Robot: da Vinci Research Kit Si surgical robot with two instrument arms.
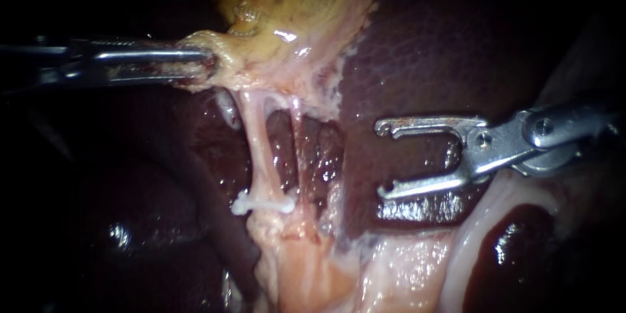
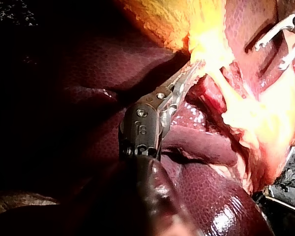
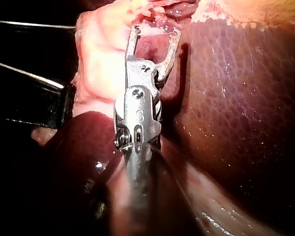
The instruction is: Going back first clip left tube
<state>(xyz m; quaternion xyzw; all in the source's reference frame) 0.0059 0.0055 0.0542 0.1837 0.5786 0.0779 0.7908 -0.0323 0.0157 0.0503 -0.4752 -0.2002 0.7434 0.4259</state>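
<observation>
The yellow gallbladder [image 1: 293,6] hangs at the top centre, and my left instrument [image 1: 205,65] is shut on its pale lower edge, holding it to the left. Two thin pale tubes run down from it: the left tube [image 1: 255,143] and the right tube [image 1: 297,137]. A white clip [image 1: 262,203] sits across the left tube low down. My right instrument [image 1: 385,160] stands open over the dark liver [image 1: 417,59], well right of both tubes, with nothing between its jaws. In the right wrist view the open jaws of my right instrument [image 3: 155,30] point at pale tissue.
Pale fatty tissue [image 1: 313,267] spreads below the tubes and to the lower right. Dark liver lobes [image 1: 130,222] fill the left and lower left. In the right wrist view a dark flat object [image 3: 29,98] lies beside the tissue.
</observation>
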